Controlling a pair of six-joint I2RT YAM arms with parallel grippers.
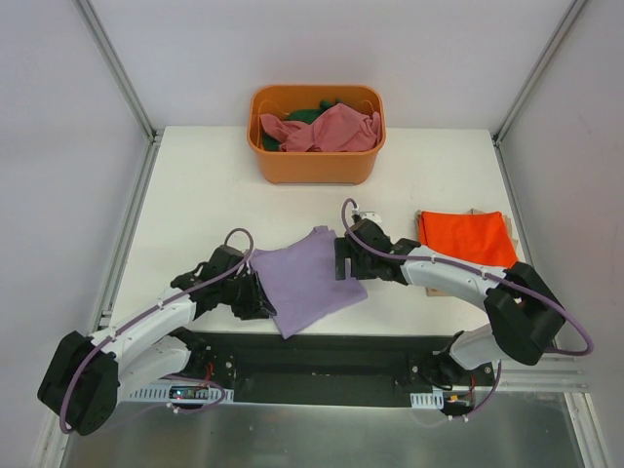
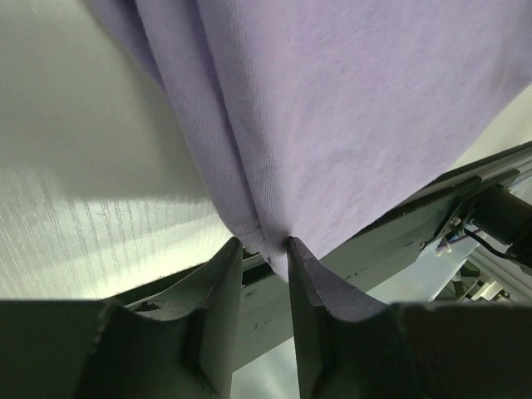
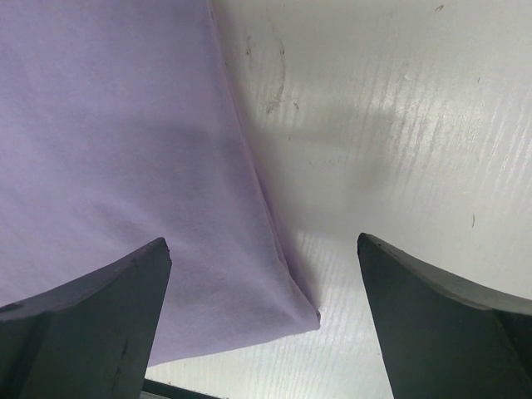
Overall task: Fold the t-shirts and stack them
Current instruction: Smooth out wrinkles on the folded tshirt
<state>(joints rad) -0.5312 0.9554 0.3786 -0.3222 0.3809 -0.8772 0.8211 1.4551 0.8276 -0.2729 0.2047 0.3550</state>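
Note:
A folded lavender-purple t-shirt (image 1: pixel 310 278) lies at the table's near edge, between the two arms. My left gripper (image 1: pixel 255 295) is shut on its left edge; in the left wrist view the fingertips (image 2: pixel 264 243) pinch a bunched fold of the lavender cloth (image 2: pixel 349 108), lifted a little. My right gripper (image 1: pixel 343 255) is open above the shirt's right side; in the right wrist view the gripper (image 3: pixel 264 245) straddles a corner of the lavender shirt (image 3: pixel 116 150) lying flat. A folded orange-red t-shirt (image 1: pixel 466 237) lies at the right. A dusty pink shirt (image 1: pixel 327 129) and a dark green one (image 1: pixel 307 114) lie crumpled in the tub.
The rigid orange plastic tub (image 1: pixel 314 166) stands at the back middle of the white table (image 1: pixel 195 195). Metal frame posts rise at the back corners. The table's near edge and a metal rail (image 2: pixel 432 208) run just under the lavender shirt.

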